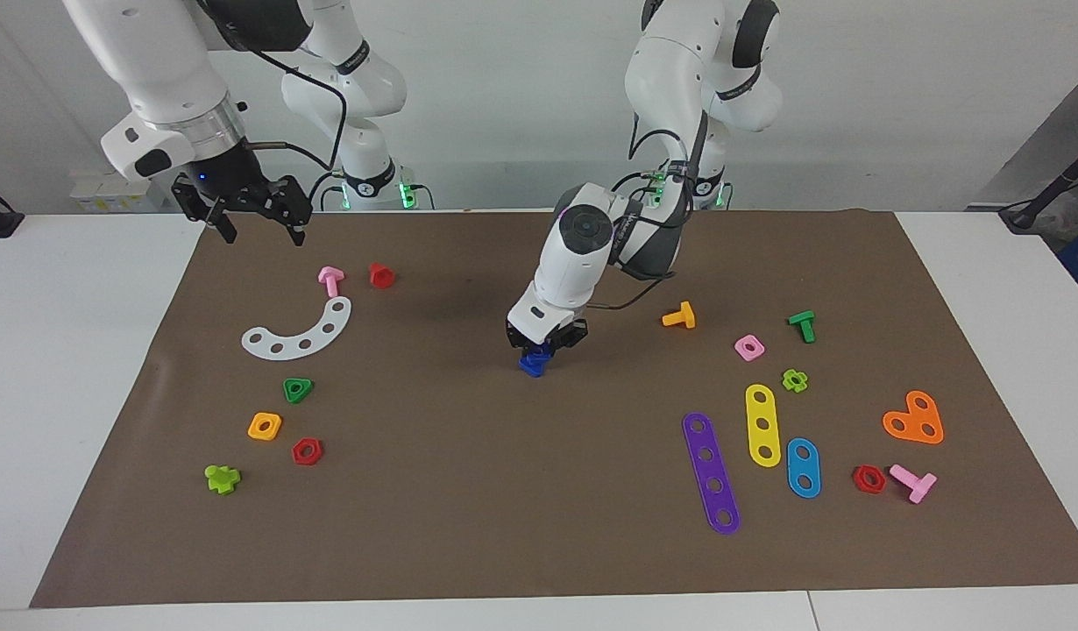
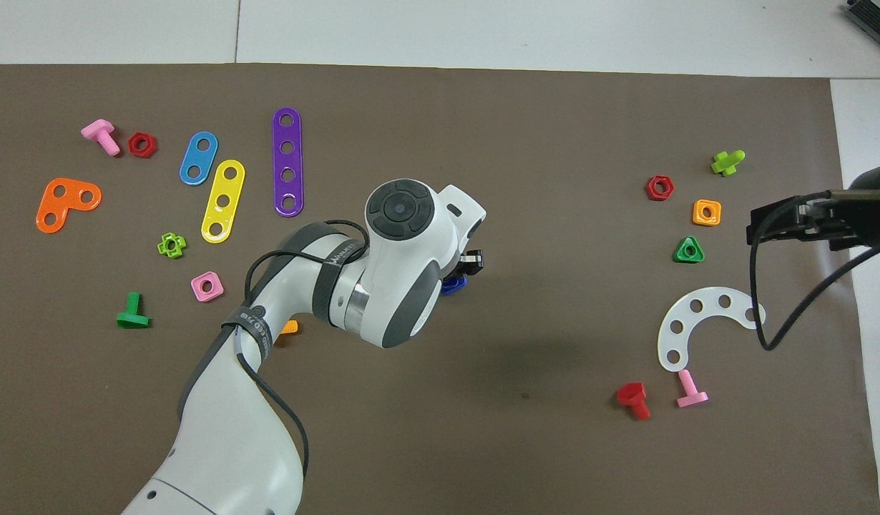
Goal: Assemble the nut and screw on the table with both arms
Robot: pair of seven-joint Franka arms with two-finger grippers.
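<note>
The table (image 1: 101, 368) carries its brown mat, and the left arm (image 2: 383, 286) dominates the overhead view, its wrist hiding nearly all of the left gripper (image 1: 546, 343). The facing view tells more: that gripper sits low at mid-mat, fingertips clamped on a dark-blue piece (image 1: 534, 361), screw or nut unclear, held just above the mat. The right gripper (image 1: 257, 230) hangs with fingers apart over the mat's edge, high above the table. Wrist-band lettering is unreadable.
</note>
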